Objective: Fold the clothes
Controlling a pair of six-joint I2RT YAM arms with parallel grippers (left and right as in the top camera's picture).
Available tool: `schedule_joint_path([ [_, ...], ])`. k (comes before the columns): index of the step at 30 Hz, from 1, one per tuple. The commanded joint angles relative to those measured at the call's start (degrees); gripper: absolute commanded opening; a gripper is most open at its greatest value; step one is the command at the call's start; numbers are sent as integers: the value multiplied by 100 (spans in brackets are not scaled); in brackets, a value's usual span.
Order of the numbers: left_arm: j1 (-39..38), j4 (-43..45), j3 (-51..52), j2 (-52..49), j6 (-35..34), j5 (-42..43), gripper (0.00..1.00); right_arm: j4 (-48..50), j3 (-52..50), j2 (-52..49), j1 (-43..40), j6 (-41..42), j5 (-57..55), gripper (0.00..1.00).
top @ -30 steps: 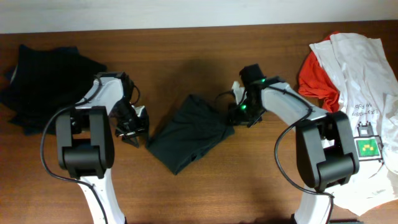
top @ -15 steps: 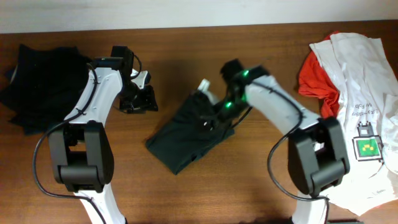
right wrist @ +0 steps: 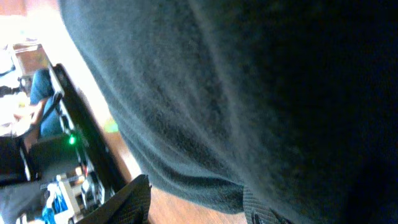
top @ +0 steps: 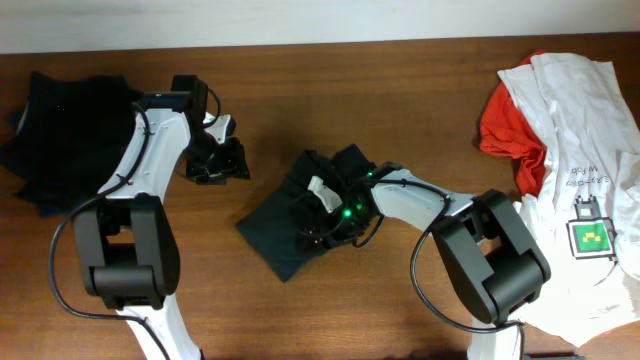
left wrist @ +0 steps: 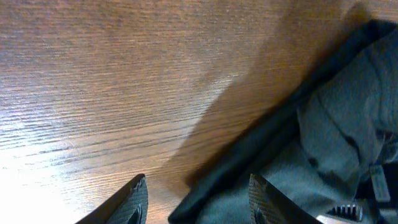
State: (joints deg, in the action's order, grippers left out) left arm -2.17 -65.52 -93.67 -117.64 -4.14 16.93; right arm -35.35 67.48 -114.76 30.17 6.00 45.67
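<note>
Left wrist alone shows left gripper apart (right gripper likewise, against shirt).

Bare table lies open along the far side. The left gripper stands between the black shirt pile and the dark green T-shirt. Heaped shirts block the right end.

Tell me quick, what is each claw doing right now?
Left gripper: open, holding nothing.
Right gripper: open, up against the dark shirt.
</note>
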Motion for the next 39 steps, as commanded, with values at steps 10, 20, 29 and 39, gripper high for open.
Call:
schedule_joint_path([
  [10, 4, 433, -28, 66, 927, 1209, 81, -1956, 706, 1128, -621, -142, -1856, 59],
  [20, -566, 1582, -24, -433, 2055, 1937, 99, -3499, 1303, 2253, -1707, -149, -2544, 61],
  [29, -1213, 1381, -22, -1628, 2055, 2575, 70, -3582, 1303, 2253, -1707, -149, -2590, 61],
  [39, -732, 763, -1574, -1469, 1987, 1582, 0, -3738, 1305, 2253, -1753, -101, -3856, 60],
])
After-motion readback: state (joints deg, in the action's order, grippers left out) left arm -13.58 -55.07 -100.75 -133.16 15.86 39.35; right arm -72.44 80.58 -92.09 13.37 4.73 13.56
